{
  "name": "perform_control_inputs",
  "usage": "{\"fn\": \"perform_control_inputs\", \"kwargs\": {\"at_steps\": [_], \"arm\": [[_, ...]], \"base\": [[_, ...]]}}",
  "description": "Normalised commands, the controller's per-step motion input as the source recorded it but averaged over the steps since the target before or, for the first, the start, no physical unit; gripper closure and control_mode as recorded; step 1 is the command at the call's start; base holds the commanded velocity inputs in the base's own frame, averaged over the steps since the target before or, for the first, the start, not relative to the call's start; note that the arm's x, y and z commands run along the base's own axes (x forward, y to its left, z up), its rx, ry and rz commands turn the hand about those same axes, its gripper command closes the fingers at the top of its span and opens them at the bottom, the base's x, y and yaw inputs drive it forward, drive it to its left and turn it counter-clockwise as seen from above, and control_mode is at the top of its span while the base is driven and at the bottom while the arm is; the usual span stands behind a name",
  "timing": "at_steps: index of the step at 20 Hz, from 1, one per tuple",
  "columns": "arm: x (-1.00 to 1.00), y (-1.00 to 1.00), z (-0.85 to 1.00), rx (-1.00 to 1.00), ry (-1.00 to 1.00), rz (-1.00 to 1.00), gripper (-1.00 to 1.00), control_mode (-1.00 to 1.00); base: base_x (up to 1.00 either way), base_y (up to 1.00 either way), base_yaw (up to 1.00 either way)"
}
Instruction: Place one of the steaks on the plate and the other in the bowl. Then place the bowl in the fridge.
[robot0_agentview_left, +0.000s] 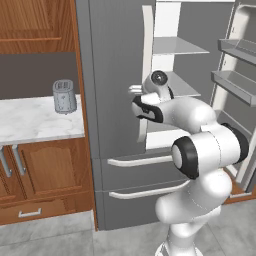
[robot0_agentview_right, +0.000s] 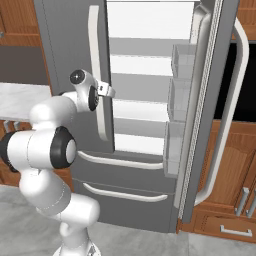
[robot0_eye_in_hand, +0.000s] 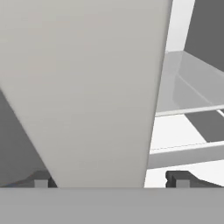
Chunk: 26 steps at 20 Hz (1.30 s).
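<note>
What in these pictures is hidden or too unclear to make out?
- Left base view: the fridge shelves' lower part is hidden by the arm.
- Hand view: the pale door handle sits between the open fingers; contact cannot be told.
- Left base view: the grey countertop toaster is too small to make out in fine detail.

Fridge (robot0_agentview_left: 115, 75): tall, grey, double-door, upright beside the wooden cabinets; its right door (robot0_agentview_right: 200, 115) stood swung wide open, showing pale door bins, while the left door was shut. Interior white, with flat shelves (robot0_agentview_left: 177, 46) stacked one above another, all bare where visible. Long curved pale handle (robot0_agentview_right: 97, 75) ran down the left door's edge; two drawer fronts below had horizontal pale handles.
</note>
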Motion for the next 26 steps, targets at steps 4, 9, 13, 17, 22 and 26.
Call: {"fn": "perform_control_inputs", "kwargs": {"at_steps": [4, 9, 13, 17, 22, 26], "arm": [[0.08, 0.02, 0.0, 0.0, 0.0, 0.0, 1.0, -1.0], [0.0, 0.0, 0.0, 0.0, 0.01, 0.0, 1.0, -1.0], [-0.44, 0.01, 0.0, 0.0, 0.0, -0.07, 1.0, -1.0], [-1.0, 0.42, 0.0, -0.04, 0.0, -0.41, 1.0, -1.0], [-1.0, 0.35, 0.14, -0.02, 0.03, -0.41, 1.0, -1.0], [-0.83, 0.61, 0.12, -0.12, 0.06, -0.41, 1.0, -1.0]], "base": [[0.0, 0.0, 0.0], [0.0, 0.0, 0.0], [0.0, 0.0, 0.0], [0.0, 0.0, 0.0], [0.0, 0.0, 0.0], [0.0, 0.0, 0.0]]}}
